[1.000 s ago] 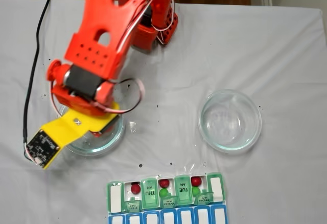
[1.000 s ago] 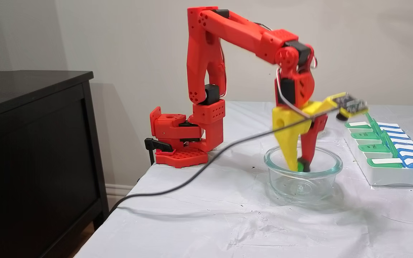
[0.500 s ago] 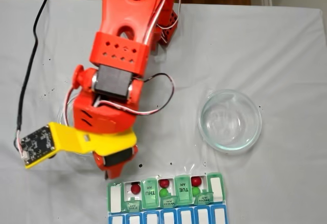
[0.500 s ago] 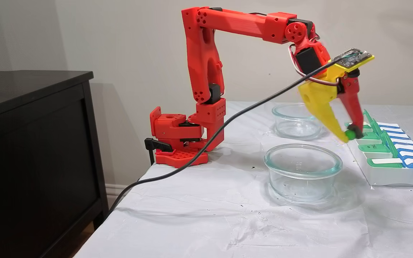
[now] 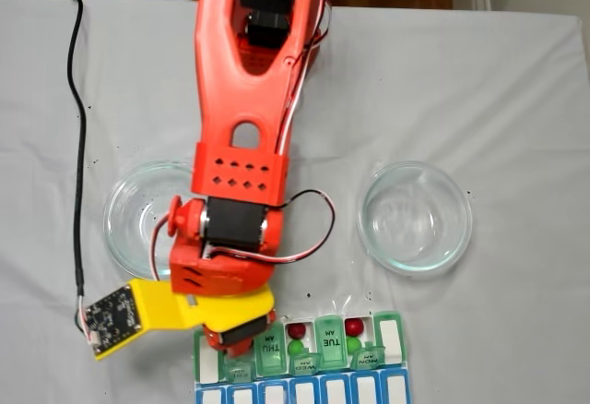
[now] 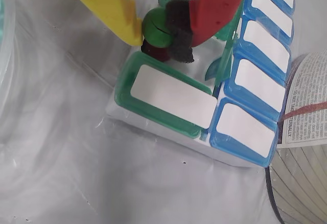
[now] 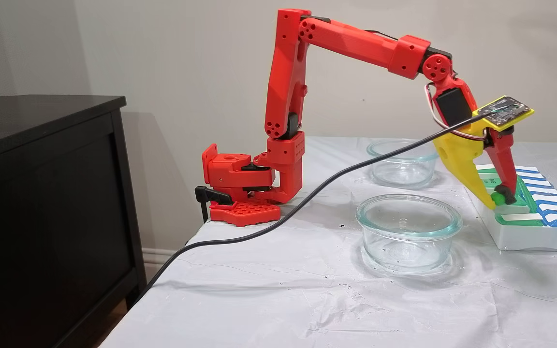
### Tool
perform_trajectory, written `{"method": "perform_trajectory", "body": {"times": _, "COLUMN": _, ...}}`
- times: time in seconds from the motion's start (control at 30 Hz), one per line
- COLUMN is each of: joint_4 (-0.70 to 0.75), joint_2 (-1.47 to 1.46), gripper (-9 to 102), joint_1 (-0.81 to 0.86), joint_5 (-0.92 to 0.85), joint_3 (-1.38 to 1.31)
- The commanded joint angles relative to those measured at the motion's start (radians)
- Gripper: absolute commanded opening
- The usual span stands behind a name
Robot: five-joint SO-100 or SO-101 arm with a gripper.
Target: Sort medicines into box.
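Observation:
My gripper [image 6: 159,27] is shut on a green medicine ball [image 6: 152,29], pinched between the yellow finger and the red finger's black pad. It hangs just above an open compartment second from the end of the box [image 6: 168,132], where a dark red ball [image 6: 155,54] lies below it. From the side in a fixed view, the gripper [image 7: 498,197] is low over the box [image 7: 535,239]. From above in a fixed view, the box [image 5: 390,339] holds two red balls [image 5: 296,331] [image 5: 354,326] and two green ones [image 5: 295,349] [image 5: 353,344] in open compartments.
Two round glass dishes [image 5: 129,224] [image 5: 415,218] stand on the white cloth behind the box. A black cable [image 5: 81,146] trails from the wrist camera off the table. A black cabinet [image 7: 41,193] stands beside the table. Printed paper [image 6: 306,101] lies past the blue lids.
The gripper lifted the green ball out of the dish, swung across to the box and came down low over the compartment second from its end.

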Motion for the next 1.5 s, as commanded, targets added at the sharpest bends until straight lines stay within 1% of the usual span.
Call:
{"method": "perform_trajectory", "body": {"times": 0.0, "joint_4": -0.035, "joint_2": 0.095, "gripper": 0, "joint_1": -0.035, "joint_5": 0.012, "joint_3": -0.041}}
{"method": "perform_trajectory", "body": {"times": 0.13, "joint_4": -0.04, "joint_2": 0.094, "gripper": 0, "joint_1": -0.052, "joint_5": 0.017, "joint_3": -0.037}}
{"method": "perform_trajectory", "body": {"times": 0.4, "joint_4": -0.163, "joint_2": 0.029, "gripper": 0, "joint_1": -0.044, "joint_5": 0.025, "joint_3": -0.04}}
{"method": "perform_trajectory", "body": {"times": 0.67, "joint_4": -0.164, "joint_2": 0.017, "gripper": 0, "joint_1": -0.031, "joint_5": -0.029, "joint_3": -0.028}}
{"method": "perform_trajectory", "body": {"times": 0.73, "joint_4": -0.166, "joint_2": 0.012, "gripper": 4, "joint_1": -0.026, "joint_5": -0.038, "joint_3": -0.023}}
{"method": "perform_trajectory", "body": {"times": 0.87, "joint_4": -0.16, "joint_2": 0.006, "gripper": 7, "joint_1": -0.023, "joint_5": -0.046, "joint_3": -0.021}}
{"method": "perform_trajectory", "body": {"times": 1.03, "joint_4": -0.149, "joint_2": 0.006, "gripper": 20, "joint_1": -0.02, "joint_5": -0.064, "joint_3": -0.014}}
{"method": "perform_trajectory", "body": {"times": 1.1, "joint_4": -0.147, "joint_2": 0.006, "gripper": 24, "joint_1": -0.018, "joint_5": -0.067, "joint_3": -0.014}}
{"method": "perform_trajectory", "body": {"times": 1.27, "joint_4": -0.141, "joint_2": 0.008, "gripper": 29, "joint_1": -0.017, "joint_5": -0.072, "joint_3": -0.014}}
{"method": "perform_trajectory", "body": {"times": 1.47, "joint_4": -0.129, "joint_2": 0.026, "gripper": 28, "joint_1": -0.011, "joint_5": -0.078, "joint_3": -0.011}}
